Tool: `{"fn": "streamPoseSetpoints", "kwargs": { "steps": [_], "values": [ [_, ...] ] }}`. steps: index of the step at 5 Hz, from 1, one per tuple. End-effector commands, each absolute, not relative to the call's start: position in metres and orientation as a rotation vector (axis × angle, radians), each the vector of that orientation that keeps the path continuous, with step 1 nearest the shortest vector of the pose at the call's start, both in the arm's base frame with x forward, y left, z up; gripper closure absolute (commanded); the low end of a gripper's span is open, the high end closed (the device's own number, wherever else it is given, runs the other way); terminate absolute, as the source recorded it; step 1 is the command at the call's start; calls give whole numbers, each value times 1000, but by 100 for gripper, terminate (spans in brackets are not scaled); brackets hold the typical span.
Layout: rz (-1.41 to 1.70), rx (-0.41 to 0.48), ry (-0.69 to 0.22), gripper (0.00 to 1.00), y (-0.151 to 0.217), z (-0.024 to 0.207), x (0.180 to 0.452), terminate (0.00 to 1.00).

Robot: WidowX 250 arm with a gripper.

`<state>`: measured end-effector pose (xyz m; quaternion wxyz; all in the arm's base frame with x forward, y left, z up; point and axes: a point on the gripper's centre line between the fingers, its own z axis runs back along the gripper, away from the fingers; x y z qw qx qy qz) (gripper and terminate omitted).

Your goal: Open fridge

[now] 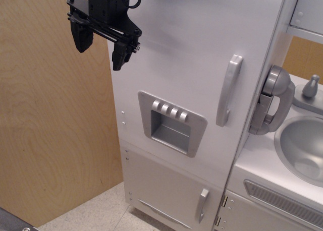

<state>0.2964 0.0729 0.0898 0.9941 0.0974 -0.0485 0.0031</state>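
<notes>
The fridge (181, 79) is a tall white toy cabinet filling the middle of the view. Its large door is closed. A grey vertical handle (228, 90) runs down the door's right side. A grey ice-dispenser panel (171, 122) with a row of buttons sits below the door's middle. My black gripper (101, 47) hangs at the top left, near the fridge's left edge and far left of the handle. Its two fingers are spread apart and hold nothing.
A smaller lower door (171, 190) with a short handle (202, 205) is closed below. A grey toy phone (272, 102) hangs on the fridge's right side. A grey sink (303, 148) and faucet (310, 87) sit at right. A wooden panel (50, 115) stands behind at left.
</notes>
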Motion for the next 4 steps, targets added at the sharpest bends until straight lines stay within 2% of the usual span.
{"fn": "streamPoseSetpoints", "kwargs": {
  "steps": [1,2,3,4],
  "values": [
    [6,195,-97,0,73,90,296,0],
    [-19,112,-118,0,34,107,311,0],
    [-54,83,-170,0,-2,116,321,0],
    [-110,51,-223,0,-39,116,322,0]
  ]
}}
